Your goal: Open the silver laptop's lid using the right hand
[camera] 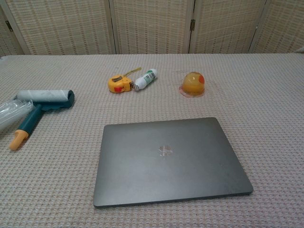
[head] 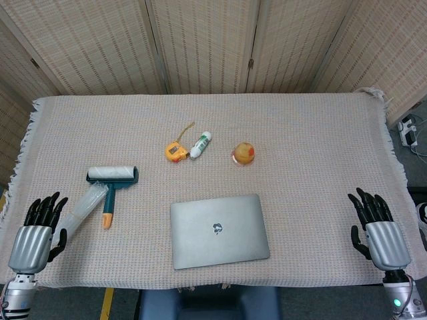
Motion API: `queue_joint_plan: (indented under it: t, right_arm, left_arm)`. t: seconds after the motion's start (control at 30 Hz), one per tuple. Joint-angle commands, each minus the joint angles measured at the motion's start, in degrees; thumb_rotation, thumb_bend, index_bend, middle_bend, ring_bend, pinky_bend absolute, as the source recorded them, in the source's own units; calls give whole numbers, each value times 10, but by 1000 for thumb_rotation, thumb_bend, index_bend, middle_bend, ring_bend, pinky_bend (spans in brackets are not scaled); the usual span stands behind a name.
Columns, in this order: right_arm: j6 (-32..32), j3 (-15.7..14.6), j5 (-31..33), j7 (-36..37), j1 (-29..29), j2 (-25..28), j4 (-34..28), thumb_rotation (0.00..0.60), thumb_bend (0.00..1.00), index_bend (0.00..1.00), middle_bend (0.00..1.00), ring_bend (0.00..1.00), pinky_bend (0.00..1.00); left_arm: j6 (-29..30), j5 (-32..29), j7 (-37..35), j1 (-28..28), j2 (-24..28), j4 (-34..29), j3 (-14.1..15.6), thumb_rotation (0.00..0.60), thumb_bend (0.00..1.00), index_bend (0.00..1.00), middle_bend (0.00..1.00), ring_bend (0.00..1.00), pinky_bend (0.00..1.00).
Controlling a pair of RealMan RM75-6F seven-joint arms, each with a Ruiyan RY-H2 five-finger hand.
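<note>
— So, what does the head view give you?

— I see the laptop (head: 219, 230) lying flat on the cloth (head: 300, 153) near the front edge, around the middle, lid fully down with the logo facing up. My right hand (head: 377, 227) sits at the front right corner of the table, palm down, fingers spread and holding nothing, well apart from the laptop. My left hand (head: 37, 227) is at the front left corner in the same pose, fingers apart and empty.

— Anything else on the table?

— A lint roller (head: 111, 187) left of the laptop, with a clear plastic sleeve (head: 83, 207) just beside its handle; the sleeve's lower end lies near my left fingers. Farther back there is a yellow tape measure (head: 176, 152) with a small white tube (head: 200, 145) close beside it; I can't tell whether they touch. To their right sits a round orange thing (head: 244, 153). Woven screens (head: 207, 40) stand behind the table.

— And the chest view?

— The laptop (camera: 168, 159) fills the foreground, closed, turned slightly so its right side runs a little farther back. Behind it sit the tape measure (camera: 118, 84) and the tube (camera: 145, 79), close together, and the orange thing (camera: 193, 84) to the right, which here looks like a clear dome over something orange. The roller (camera: 40, 107) and sleeve (camera: 9, 114) are at the left edge. Neither hand shows in this view.
</note>
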Motion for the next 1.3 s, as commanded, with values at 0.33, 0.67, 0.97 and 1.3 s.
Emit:
queue_joint_plan:
  t: [0.33,0.67,0.97,1.3]
  right_arm:
    - [-5,1,-46,18,-7,0,6,600,680,0,0,0,0]
    - [-94,-18,-136,-1,48,-19,-10,600,620,0,0,0,0]
    - [-261,-7,-147,-56,140,-90,-33,600,512,0,0,0,0]
    - [-378,32,-87,-147,205,-214,-1,600,344,0,0,0,0]
  left_arm:
    - [7,9,-16,4,0,8,5,600,665,12,1,12,0]
    - [8,27,-28,0,4,13,10,600,665,13,1,12,0]
    - [4,58,-32,-7,11,18,22,600,665,14,1,13,0]
    - [-6,60,-58,-12,11,36,28,600,665,14,1,13,0]
